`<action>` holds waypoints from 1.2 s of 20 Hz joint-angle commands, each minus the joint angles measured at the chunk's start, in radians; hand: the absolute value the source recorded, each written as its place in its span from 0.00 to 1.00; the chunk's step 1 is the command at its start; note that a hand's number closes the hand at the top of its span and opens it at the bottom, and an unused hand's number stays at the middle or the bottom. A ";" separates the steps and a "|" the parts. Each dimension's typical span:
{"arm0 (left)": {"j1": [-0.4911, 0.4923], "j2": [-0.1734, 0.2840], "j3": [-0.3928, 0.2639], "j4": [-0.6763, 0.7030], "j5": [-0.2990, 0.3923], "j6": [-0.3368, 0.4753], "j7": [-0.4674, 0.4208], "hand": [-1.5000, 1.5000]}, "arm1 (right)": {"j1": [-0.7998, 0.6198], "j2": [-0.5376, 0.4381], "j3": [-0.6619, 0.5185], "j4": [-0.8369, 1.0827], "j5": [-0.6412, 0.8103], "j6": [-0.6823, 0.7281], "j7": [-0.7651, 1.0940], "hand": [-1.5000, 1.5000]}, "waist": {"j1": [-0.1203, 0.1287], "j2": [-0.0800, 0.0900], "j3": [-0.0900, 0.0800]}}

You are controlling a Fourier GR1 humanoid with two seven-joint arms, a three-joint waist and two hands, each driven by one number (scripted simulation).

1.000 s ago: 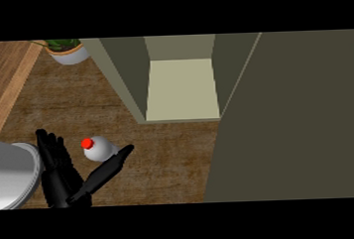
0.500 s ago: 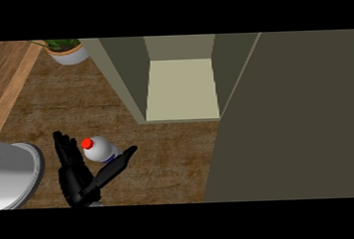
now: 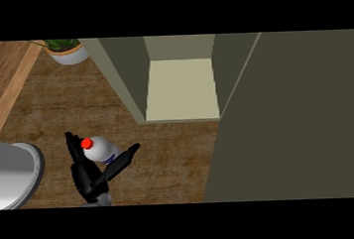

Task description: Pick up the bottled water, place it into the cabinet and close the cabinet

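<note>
The bottled water (image 3: pixel 100 150), white with a red cap, stands on the brown counter at the lower left of the head view. My left hand (image 3: pixel 85 177) comes in from the lower edge and is open around it. The fingers (image 3: pixel 71 145) lie straight along the bottle's left side and the thumb (image 3: pixel 126 155) along its right side. The bottle's lower part is hidden behind the hand. The cabinet (image 3: pixel 183 86) stands open beyond it, up and to the right, showing a pale shelf. Its dark door (image 3: pixel 297 117) fills the right side. My right hand does not show.
A potted plant (image 3: pixel 64 51) stands at the back left beside the cabinet's wall. A large grey-white round object (image 3: pixel 9 172) lies at the left edge, close to my hand. A lighter wooden strip (image 3: pixel 10 82) runs along the far left.
My left hand has moved right and closed in on the bottle, so fingers and thumb now flank it. The bottle has stayed where it was.
</note>
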 commanded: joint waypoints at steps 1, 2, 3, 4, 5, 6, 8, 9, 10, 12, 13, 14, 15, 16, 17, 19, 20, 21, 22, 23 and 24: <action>-0.050 -0.001 -0.007 0.136 0.131 0.003 -0.146 0.00 | 0.050 -0.043 0.042 -0.141 0.102 0.001 0.033 0.00 | -0.006 0.000 -0.001; -0.056 -0.001 -0.002 0.137 0.145 0.010 -0.140 0.00 | 0.049 -0.036 0.028 -0.108 0.103 -0.014 -0.002 0.00 | -0.004 0.000 0.000; -0.015 -0.001 0.054 0.129 0.116 -0.061 -0.165 0.00 | 0.017 -0.027 0.038 -0.126 0.117 -0.012 0.070 0.00 | 0.002 -0.001 0.000; -0.019 -0.001 -0.011 0.192 0.178 -0.039 -0.234 0.00 | 0.024 -0.021 0.056 -0.112 0.116 -0.023 0.037 0.00 | -0.003 0.000 -0.001; -0.040 -0.001 -0.017 0.182 0.204 -0.028 -0.233 0.00 | 0.002 0.003 0.043 -0.033 0.092 -0.018 -0.017 0.00 | 0.003 0.000 0.000; -0.006 -0.001 -0.033 0.148 0.193 -0.019 -0.230 0.00 | 0.048 -0.060 0.005 -0.119 0.046 0.003 -0.012 0.00 | 0.002 0.000 0.001; -0.046 -0.001 0.050 0.244 0.224 -0.106 -0.264 0.00 | 0.040 -0.030 0.102 -0.111 0.149 -0.040 0.039 0.00 | -0.001 -0.001 0.000; -0.063 -0.001 0.038 0.262 0.222 -0.097 -0.264 0.00 | 0.030 -0.047 0.075 -0.140 0.133 -0.032 0.075 0.00 | -0.001 -0.001 0.000; -0.035 -0.001 0.045 0.214 0.188 -0.115 -0.255 0.00 | 0.012 -0.021 0.099 -0.134 0.155 -0.051 0.090 0.00 | 0.002 -0.002 0.000; 0.004 0.040 0.031 0.153 0.192 -0.169 -0.238 0.00 | -0.026 -0.032 0.006 -0.102 0.072 -0.030 0.063 0.00 | 0.009 -0.001 0.001; -0.003 -0.001 0.006 0.232 0.268 -0.146 -0.345 0.00 | 0.020 -0.041 0.084 -0.139 0.130 -0.051 0.065 0.00 | 0.000 -0.002 0.000; -0.050 -0.001 0.066 0.282 0.230 -0.193 -0.319 0.00 | -0.015 -0.035 0.018 -0.068 0.074 -0.027 0.034 0.00 | 0.005 0.001 0.001; -0.071 -0.001 0.002 0.269 0.283 -0.150 -0.336 0.00 | -0.031 -0.040 -0.020 -0.134 0.042 -0.028 0.080 0.00 | 0.002 0.001 0.000; -0.092 -0.001 0.014 0.311 0.302 -0.163 -0.358 0.00 | 0.025 -0.052 0.051 -0.148 0.091 -0.043 0.081 0.00 | -0.002 0.000 0.000; -0.016 -0.001 0.005 0.272 0.293 -0.212 -0.399 0.00 | -0.025 -0.031 0.034 -0.134 0.103 -0.048 0.106 0.00 | 0.003 -0.001 0.000; -0.046 -0.001 0.037 0.293 0.307 -0.244 -0.400 0.00 | 0.018 -0.050 0.096 -0.137 0.141 -0.066 0.077 0.00 | -0.002 -0.002 0.000; -0.111 -0.001 0.067 0.355 0.317 -0.274 -0.390 1.00 | 0.003 -0.060 0.048 -0.138 0.098 -0.057 0.081 0.00 | -0.003 0.000 0.000; -0.084 -0.001 0.002 0.300 0.340 -0.238 -0.398 1.00 | -0.019 -0.048 0.030 -0.108 0.082 -0.050 0.081 0.00 | 0.002 0.000 0.000; -0.119 -0.001 0.061 0.379 0.337 -0.295 -0.424 1.00 | 0.025 -0.089 -0.005 -0.085 0.009 -0.025 -0.020 0.00 | 0.000 0.001 0.001; -0.100 -0.001 0.070 0.362 0.328 -0.309 -0.424 1.00 | 0.031 -0.067 0.090 -0.119 0.124 -0.060 0.035 0.00 | -0.001 -0.001 0.000; -0.122 -0.001 0.045 0.400 0.360 -0.326 -0.457 1.00 | -0.044 -0.031 0.004 -0.094 0.077 -0.061 0.097 0.00 | 0.001 0.001 0.000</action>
